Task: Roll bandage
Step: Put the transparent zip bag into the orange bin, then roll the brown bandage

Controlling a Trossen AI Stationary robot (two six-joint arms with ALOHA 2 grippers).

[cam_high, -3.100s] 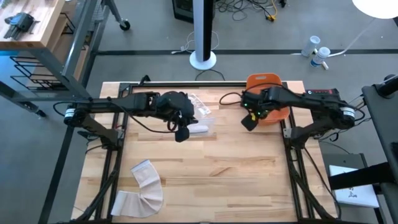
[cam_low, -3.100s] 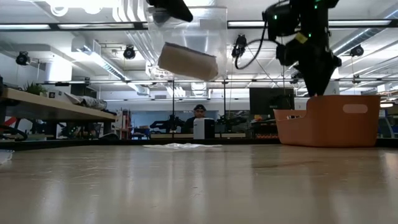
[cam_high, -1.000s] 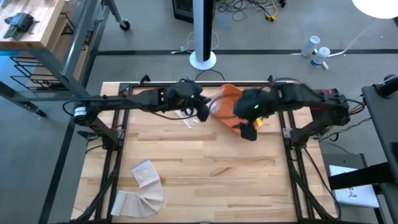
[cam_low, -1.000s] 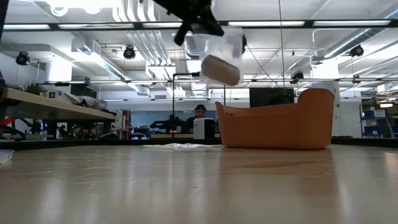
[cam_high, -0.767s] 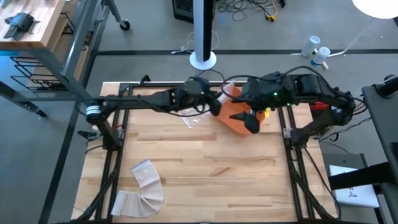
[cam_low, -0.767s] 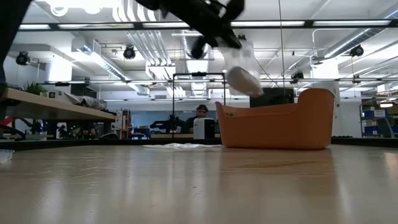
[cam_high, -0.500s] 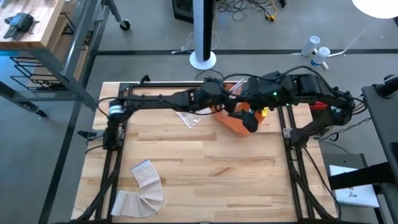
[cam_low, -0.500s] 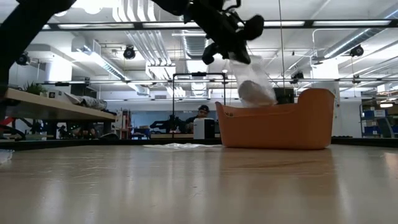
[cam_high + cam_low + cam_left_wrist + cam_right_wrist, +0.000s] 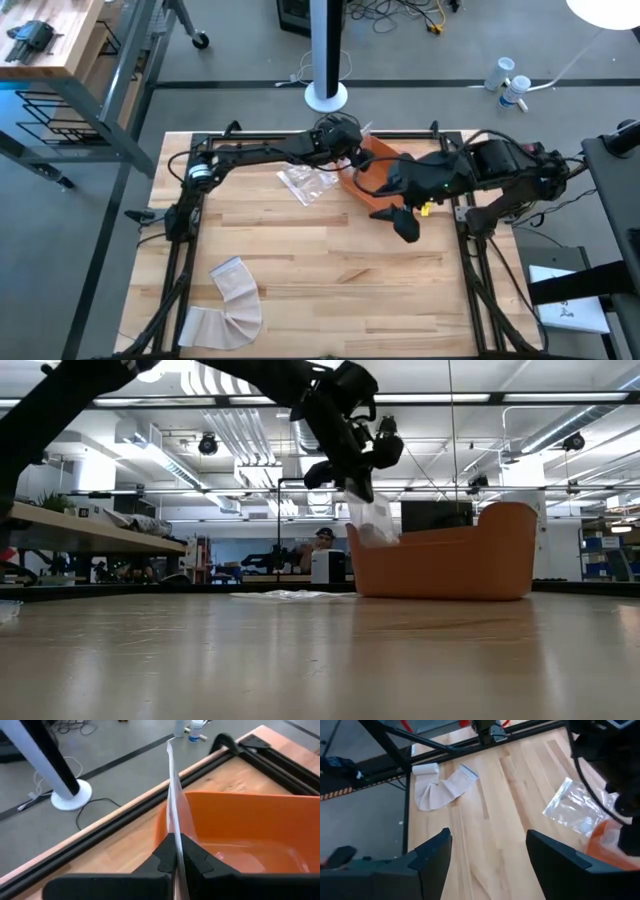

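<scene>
High view: wooden desk (image 9: 330, 280) inside a black frame. The left tool (image 9: 352, 155) reaches across to the far centre and sits over the left end of an orange bin (image 9: 378, 172) standing at the far right of the desk. The right tool (image 9: 407, 224) hangs just near of the bin, fingers apart, holding nothing. A clear plastic bag (image 9: 305, 181) lies flat on the desk just left of the bin. A partly unrolled bandage (image 9: 228, 304) lies at the near left corner, well apart from both arms.

Low view: the left tool (image 9: 352, 488) is above the bin's (image 9: 450, 565) left rim, with a clear bag (image 9: 374, 518) hanging from it down into the bin. A person (image 9: 320, 540) shows in the room behind.

Left wrist view: left tool (image 9: 176, 851) pressed together on the thin edge of the clear bag (image 9: 174, 795), which rises upright from between the fingers; orange bin (image 9: 240, 827) directly beyond.

Right wrist view: right tool's fingers (image 9: 432, 852) stand wide apart and empty. Bandage (image 9: 442, 789), part rolled, part spread, lies on the desk; the flat plastic bag (image 9: 575, 810) lies beside the bin's orange edge (image 9: 602, 845).
</scene>
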